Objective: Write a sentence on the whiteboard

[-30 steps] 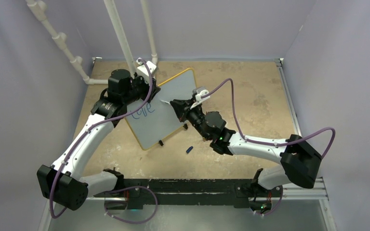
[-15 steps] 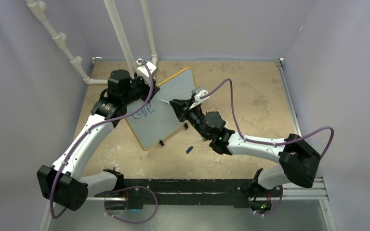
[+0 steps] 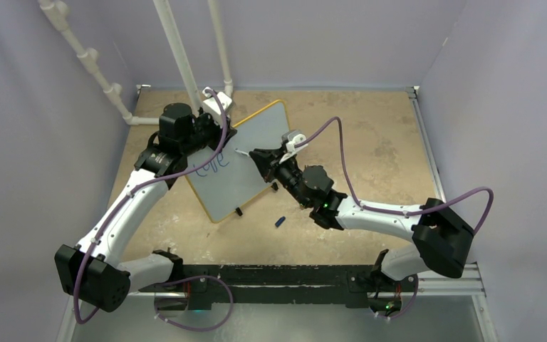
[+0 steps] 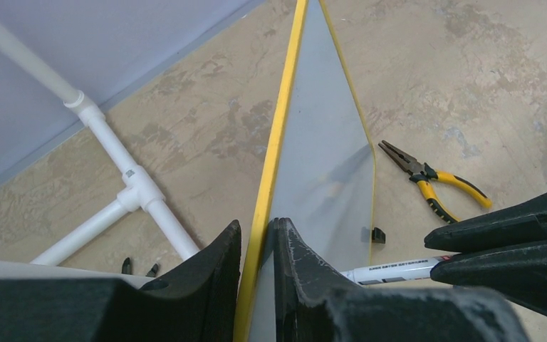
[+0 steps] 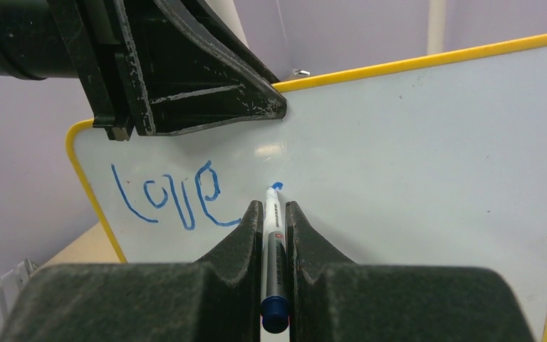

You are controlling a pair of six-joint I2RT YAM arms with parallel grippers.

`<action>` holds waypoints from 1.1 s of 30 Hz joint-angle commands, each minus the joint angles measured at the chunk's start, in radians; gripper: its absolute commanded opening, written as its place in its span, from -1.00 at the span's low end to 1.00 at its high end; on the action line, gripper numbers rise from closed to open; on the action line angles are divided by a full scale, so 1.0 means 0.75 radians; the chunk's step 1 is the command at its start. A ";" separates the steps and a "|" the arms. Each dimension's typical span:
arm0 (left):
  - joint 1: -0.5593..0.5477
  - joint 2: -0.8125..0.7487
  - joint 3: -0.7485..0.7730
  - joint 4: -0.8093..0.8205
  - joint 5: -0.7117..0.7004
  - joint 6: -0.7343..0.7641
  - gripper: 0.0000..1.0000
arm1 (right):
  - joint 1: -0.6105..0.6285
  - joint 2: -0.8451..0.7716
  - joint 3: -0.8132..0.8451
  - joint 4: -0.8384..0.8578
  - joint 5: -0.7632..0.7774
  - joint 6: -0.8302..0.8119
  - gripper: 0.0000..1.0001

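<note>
Marker (image 5: 271,235) shifted left; between fingers (image 5: 236,246), touching whiteboard (image 5: 413,164).

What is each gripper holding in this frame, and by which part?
The left gripper clamps the whiteboard by its yellow-framed edge. The right gripper holds a marker by its barrel, tip toward the board.

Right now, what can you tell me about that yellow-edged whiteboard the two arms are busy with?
The whiteboard is a pale grey-white, glossy rectangle with a thin yellow frame, rounded corners and small black feet. It stands tilted on the tan table. The left fingers clamp its top edge. Blue handwriting reads "love", and a marker in the right fingers has its tip at the surface.
</note>
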 commanded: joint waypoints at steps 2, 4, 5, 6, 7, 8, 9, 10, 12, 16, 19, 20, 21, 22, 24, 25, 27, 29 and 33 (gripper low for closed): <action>0.012 -0.009 -0.022 -0.002 -0.017 0.015 -1.00 | -0.002 -0.010 -0.026 -0.001 -0.015 -0.018 -1.00; 0.012 -0.012 -0.024 -0.002 -0.017 0.014 -1.00 | -0.002 -0.014 -0.031 -0.002 0.004 -0.016 -1.00; 0.014 -0.013 -0.024 -0.002 -0.017 0.014 -1.00 | -0.002 -0.016 -0.032 -0.005 0.015 -0.014 -1.00; 0.014 -0.013 -0.023 -0.002 -0.016 0.014 -1.00 | -0.002 -0.015 -0.032 -0.010 0.029 -0.014 -1.00; 0.014 -0.014 -0.023 -0.002 -0.016 0.014 -1.00 | -0.002 -0.015 -0.030 -0.014 0.041 -0.012 -1.00; 0.014 -0.014 -0.024 -0.002 -0.014 0.014 -1.00 | -0.002 -0.014 -0.031 -0.018 0.059 -0.010 -1.00; 0.014 -0.014 -0.024 -0.002 -0.014 0.014 -1.00 | -0.002 -0.013 -0.031 -0.018 0.076 -0.009 -1.00; 0.014 -0.014 -0.023 -0.001 -0.012 0.014 -1.00 | -0.002 -0.013 -0.031 -0.020 0.091 -0.008 -1.00; 0.014 -0.016 -0.024 -0.002 -0.009 0.015 -1.00 | -0.002 -0.013 -0.030 -0.025 0.119 -0.003 -1.00; 0.016 -0.017 -0.024 -0.002 -0.006 0.016 -1.00 | -0.003 -0.009 -0.024 -0.058 0.158 0.013 -1.00; 0.018 -0.018 -0.023 0.001 -0.001 0.016 -1.00 | -0.003 -0.010 -0.030 -0.070 0.161 0.017 -1.00; 0.018 -0.019 -0.023 0.000 0.001 0.017 -1.00 | -0.003 -0.012 -0.033 -0.071 0.159 0.017 -1.00; 0.018 -0.020 -0.024 0.000 0.001 0.016 -1.00 | -0.002 -0.013 -0.035 -0.074 0.158 0.016 -1.00; 0.018 -0.020 -0.023 0.000 0.002 0.015 -1.00 | -0.002 -0.014 -0.038 -0.075 0.155 0.017 -1.00; 0.020 -0.020 -0.024 0.000 0.004 0.016 -1.00 | -0.002 -0.019 -0.046 -0.076 0.148 0.015 -1.00; 0.020 -0.021 -0.024 0.001 0.005 0.017 -1.00 | -0.002 -0.020 -0.051 -0.076 0.140 0.014 -1.00; 0.020 -0.019 -0.022 0.002 0.005 0.017 -1.00 | -0.002 -0.022 -0.054 -0.079 0.124 0.011 -1.00; 0.022 -0.020 -0.023 0.003 0.005 0.018 -1.00 | 0.000 -0.028 -0.062 -0.077 0.118 0.013 -1.00; 0.022 -0.022 -0.024 0.002 0.009 0.018 -1.00 | 0.005 -0.041 -0.078 -0.078 0.114 0.013 -1.00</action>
